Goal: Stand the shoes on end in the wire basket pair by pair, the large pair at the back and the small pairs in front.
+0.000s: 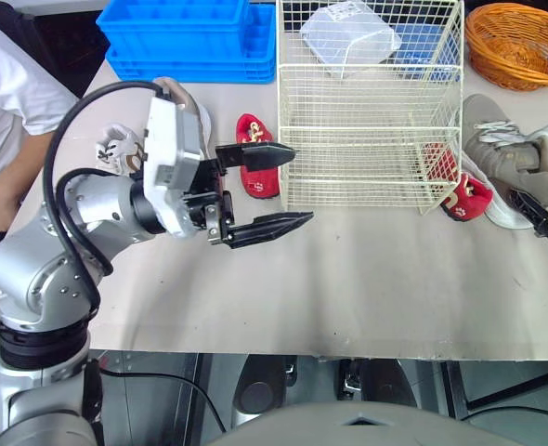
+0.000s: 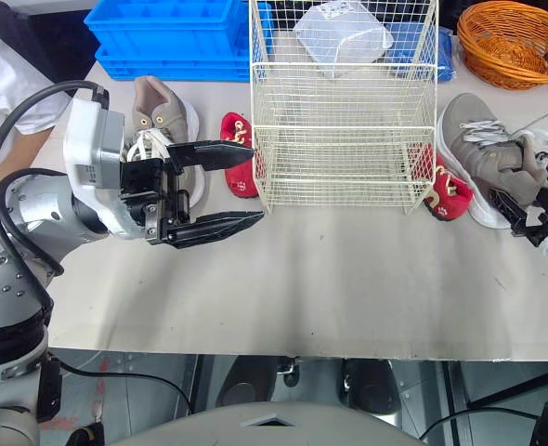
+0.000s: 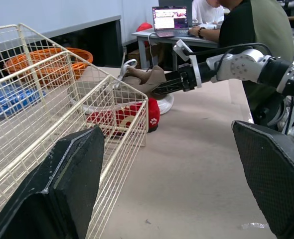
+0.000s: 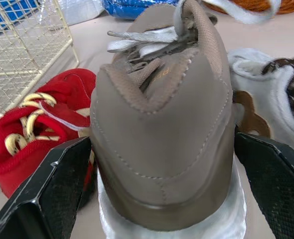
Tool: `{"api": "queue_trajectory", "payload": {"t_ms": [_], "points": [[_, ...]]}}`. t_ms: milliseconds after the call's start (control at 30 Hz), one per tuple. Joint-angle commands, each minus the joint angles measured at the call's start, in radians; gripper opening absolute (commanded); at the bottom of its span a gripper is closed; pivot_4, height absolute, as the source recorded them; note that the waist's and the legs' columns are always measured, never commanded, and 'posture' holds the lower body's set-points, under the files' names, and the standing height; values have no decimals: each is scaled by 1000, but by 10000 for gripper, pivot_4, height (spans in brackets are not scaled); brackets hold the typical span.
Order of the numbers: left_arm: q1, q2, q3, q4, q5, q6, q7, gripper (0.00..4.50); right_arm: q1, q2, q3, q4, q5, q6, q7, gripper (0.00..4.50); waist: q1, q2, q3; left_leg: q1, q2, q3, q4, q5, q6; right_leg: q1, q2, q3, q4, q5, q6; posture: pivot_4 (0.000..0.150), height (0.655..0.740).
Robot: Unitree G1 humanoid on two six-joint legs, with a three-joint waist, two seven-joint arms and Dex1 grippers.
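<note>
While my left gripper [image 1: 302,186] hangs wide open before the wire basket [image 1: 371,177], my right gripper [image 4: 162,144] is closing around the heel of 1 taupe sneaker [image 2: 483,153] beside a paw-printed red shoe [image 3: 137,114].

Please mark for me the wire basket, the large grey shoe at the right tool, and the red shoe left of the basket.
wire basket [image 1: 367,139]: left eye view, front wall.
large grey shoe [image 4: 162,124]: right wrist view, heel.
red shoe [image 2: 240,181]: right eye view, end nearer the robot.
</note>
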Motion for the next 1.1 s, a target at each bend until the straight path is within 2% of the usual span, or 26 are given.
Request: {"api": "queue_trajectory", "payload": {"t_ms": [33,333,800,933,1100], "points": [[-21,13,-1,-25,-7,-2,-5,45000,-16,-11,-10,-6,2,-5,4,30948,0,0,0,0,0,0,0,0,0,0,0,0,0,0,0,1500,6860],[-24,19,-1,-7,6,-12,-29,45000,-41,28,-45,-34,5,-71,-30,198,-4,-2,1,3,1,3,0,0,0,0,1,4,2,0,0,1500,6860],[-56,20,5,57,31,-37,-74,45000,-180,115,-158,-187,92,-294,-134,67,-1,3,5,-2,1,6,-1,0,0,-7,1,6,2,0,0,1500,6860],[-93,4,37,101,24,-47,-52,45000,-246,102,-120,-308,138,-305,-110,67,-3,4,6,-2,1,7,-1,0,0,-8,1,8,3,0,0,1500,6860],[-162,11,138,187,-25,-47,-26,45000,-265,22,17,-447,152,-258,36,67,-3,4,7,-2,1,7,-1,0,0,-9,2,8,3,0,0,1500,6860]]}}
